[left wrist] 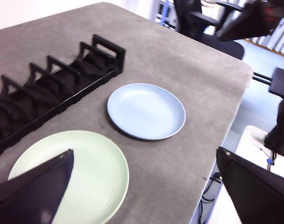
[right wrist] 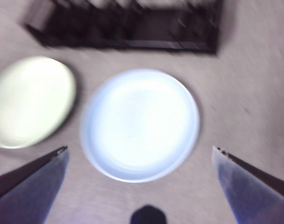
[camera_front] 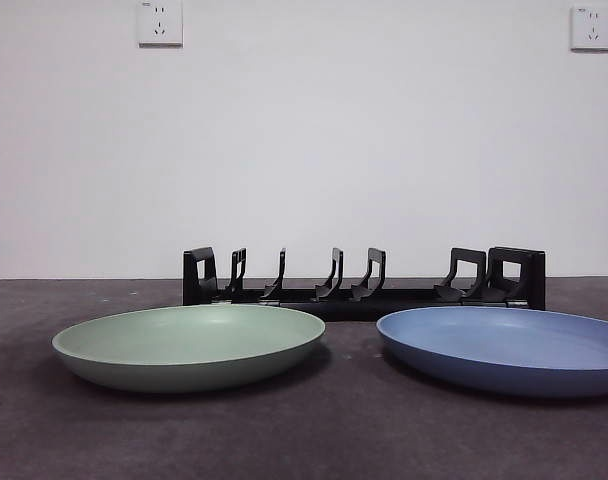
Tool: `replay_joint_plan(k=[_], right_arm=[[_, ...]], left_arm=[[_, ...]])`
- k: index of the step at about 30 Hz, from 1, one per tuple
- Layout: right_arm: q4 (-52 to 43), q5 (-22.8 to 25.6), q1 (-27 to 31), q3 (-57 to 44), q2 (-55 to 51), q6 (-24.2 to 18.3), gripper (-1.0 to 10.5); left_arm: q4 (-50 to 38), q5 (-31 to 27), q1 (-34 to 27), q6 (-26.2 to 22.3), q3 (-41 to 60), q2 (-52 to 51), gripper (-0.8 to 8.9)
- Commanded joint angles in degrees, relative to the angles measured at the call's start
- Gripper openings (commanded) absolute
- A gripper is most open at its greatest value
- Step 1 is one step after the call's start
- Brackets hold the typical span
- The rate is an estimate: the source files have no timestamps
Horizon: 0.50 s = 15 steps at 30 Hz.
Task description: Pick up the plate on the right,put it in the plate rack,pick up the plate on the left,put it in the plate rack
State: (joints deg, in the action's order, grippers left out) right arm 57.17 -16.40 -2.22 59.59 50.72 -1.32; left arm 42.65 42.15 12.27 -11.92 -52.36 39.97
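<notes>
A blue plate point(camera_front: 504, 345) lies flat on the table at the right, and a pale green plate point(camera_front: 189, 345) lies flat at the left. Behind them the long black plate rack point(camera_front: 364, 280) stands with nothing in its prongs. My right gripper point(right wrist: 139, 151) hangs open high above the blue plate point(right wrist: 139, 123), whose image is blurred, with the green plate point(right wrist: 32, 100) and the rack point(right wrist: 128, 25) also in that view. My left gripper point(left wrist: 144, 151) is open, high over the green plate point(left wrist: 74, 175), with the blue plate point(left wrist: 146, 111) and the rack point(left wrist: 53, 88) beyond. Neither arm shows in the front view.
The grey table point(camera_front: 304, 440) ends at a curved edge point(left wrist: 235, 98) past the blue plate. Beyond that edge are a black office chair point(left wrist: 202, 23) and dark equipment point(left wrist: 282, 116). A white wall with two sockets point(camera_front: 160, 22) rises behind the rack.
</notes>
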Motion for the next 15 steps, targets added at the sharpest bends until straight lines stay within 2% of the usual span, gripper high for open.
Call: replay_joint_plan(k=[1, 6, 10, 15], right_arm=[[-1.3, 0.8, 0.0, 0.2, 7.2, 0.2, 6.3], [-5.6, 1.9, 0.0, 0.2, 24.2, 0.2, 6.3], [-7.3, 4.3, 0.0, 0.2, 32.0, -0.2, 6.3], [-10.5, 4.5, 0.0, 0.2, 38.4, -0.2, 5.9]], left_arm=[[-2.6, 0.0, 2.4, -1.8, 0.0, 1.5, 6.29], [-5.5, -0.2, 7.1, -3.5, 0.0, 4.6, 6.29], [-5.9, -1.8, 9.2, -4.2, 0.0, 5.6, 6.29], [-6.1, -4.4, 11.1, -6.2, 0.0, 6.1, 6.29]])
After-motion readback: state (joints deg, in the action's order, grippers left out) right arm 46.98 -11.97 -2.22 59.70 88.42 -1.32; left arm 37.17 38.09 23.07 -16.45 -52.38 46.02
